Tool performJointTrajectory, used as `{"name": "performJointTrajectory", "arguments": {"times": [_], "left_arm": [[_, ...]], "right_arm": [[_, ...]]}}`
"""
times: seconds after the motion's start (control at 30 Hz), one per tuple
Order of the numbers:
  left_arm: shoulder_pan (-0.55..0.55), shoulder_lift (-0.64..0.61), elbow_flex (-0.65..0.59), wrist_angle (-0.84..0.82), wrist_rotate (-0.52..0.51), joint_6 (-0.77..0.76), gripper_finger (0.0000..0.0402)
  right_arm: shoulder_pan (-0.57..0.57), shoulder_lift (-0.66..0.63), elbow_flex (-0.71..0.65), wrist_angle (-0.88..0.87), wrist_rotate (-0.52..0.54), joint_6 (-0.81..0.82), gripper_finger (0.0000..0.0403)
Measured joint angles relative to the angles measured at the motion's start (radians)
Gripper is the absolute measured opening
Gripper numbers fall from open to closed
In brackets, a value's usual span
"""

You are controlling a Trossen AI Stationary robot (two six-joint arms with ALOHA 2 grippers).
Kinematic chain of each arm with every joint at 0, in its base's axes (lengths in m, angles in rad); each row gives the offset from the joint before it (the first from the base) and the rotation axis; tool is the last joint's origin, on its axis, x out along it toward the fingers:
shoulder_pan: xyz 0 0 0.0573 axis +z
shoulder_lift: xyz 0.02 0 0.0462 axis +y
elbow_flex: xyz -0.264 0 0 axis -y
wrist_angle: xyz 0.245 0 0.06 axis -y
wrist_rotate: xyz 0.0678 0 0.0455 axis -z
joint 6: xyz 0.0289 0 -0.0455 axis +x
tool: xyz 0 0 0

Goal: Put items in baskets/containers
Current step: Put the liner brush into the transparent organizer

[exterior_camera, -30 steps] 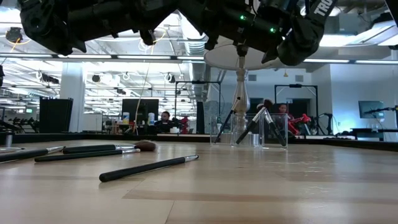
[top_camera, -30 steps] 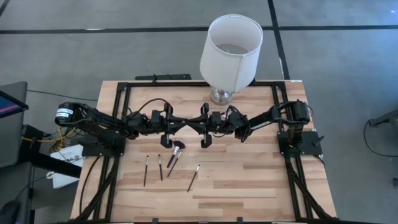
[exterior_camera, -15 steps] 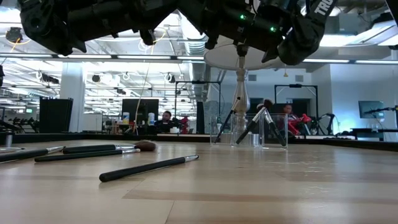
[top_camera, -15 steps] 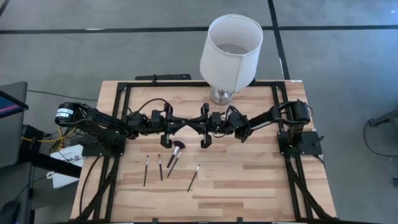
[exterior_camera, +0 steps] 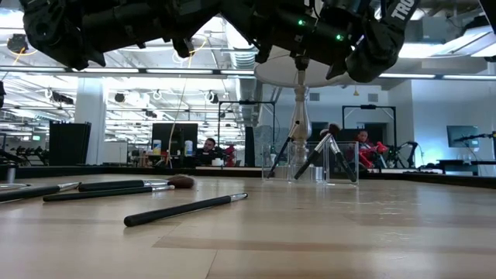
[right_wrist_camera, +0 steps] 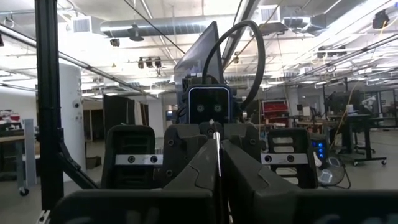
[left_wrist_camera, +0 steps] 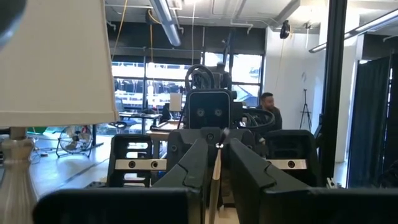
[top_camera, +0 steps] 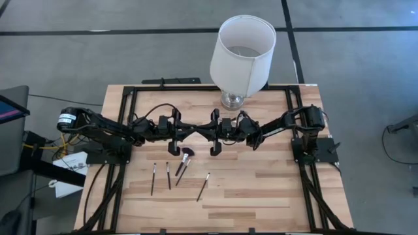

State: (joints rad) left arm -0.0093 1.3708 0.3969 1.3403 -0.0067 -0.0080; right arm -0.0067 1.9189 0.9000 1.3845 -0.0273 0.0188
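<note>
Five slim dark-handled makeup brushes (top_camera: 176,174) are seen lying loose on the pale wooden table (top_camera: 261,189) in the high view, in a loose row at the left-centre, one of them with a wider fan head (top_camera: 185,156). Nothing has been shifted over the last second. The brushes are found in the same places, and both arms are kept raised high across the middle of the table, facing each other. No brush has been picked up, so the task is judged to be paused or between picks, with these five left to be put away.

The left gripper (top_camera: 175,147) is parked just behind the fan brush. Its fingers are drawn almost together, with only a thin slit between them, and nothing is held. The right gripper (top_camera: 215,149) is parked near it, its fingers pressed closed and likewise empty.

A small clear plastic container (exterior_camera: 310,164) is shown in the low view at the far side of the table, close to the glass base (exterior_camera: 301,116) of a large white lampshade (top_camera: 243,47). A few dark brushes are already leaning inside it, handles angled against its walls; their exact number cannot be told. In the high view the container cannot be made out.
</note>
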Motion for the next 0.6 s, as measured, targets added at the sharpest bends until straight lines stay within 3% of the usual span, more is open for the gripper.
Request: {"name": "performJointTrajectory", "arguments": {"times": [0.13,0.37,0.6], "left_arm": [[0.000,0.000,0.000,0.000,0.000,0.000,0.0043],[0.000,-0.011,0.007,0.050,0.000,0.004,0.0120],[0.000,-0.009,0.003,0.023,0.000,0.004,0.0121]], "right_arm": [[0.000,0.001,-0.001,0.007,0.000,-0.001,0.0005],[-0.001,0.011,-0.008,-0.018,0.011,-0.001,0.0003],[-0.002,0.005,-0.005,0.003,0.033,-0.001,0.0002]]}}
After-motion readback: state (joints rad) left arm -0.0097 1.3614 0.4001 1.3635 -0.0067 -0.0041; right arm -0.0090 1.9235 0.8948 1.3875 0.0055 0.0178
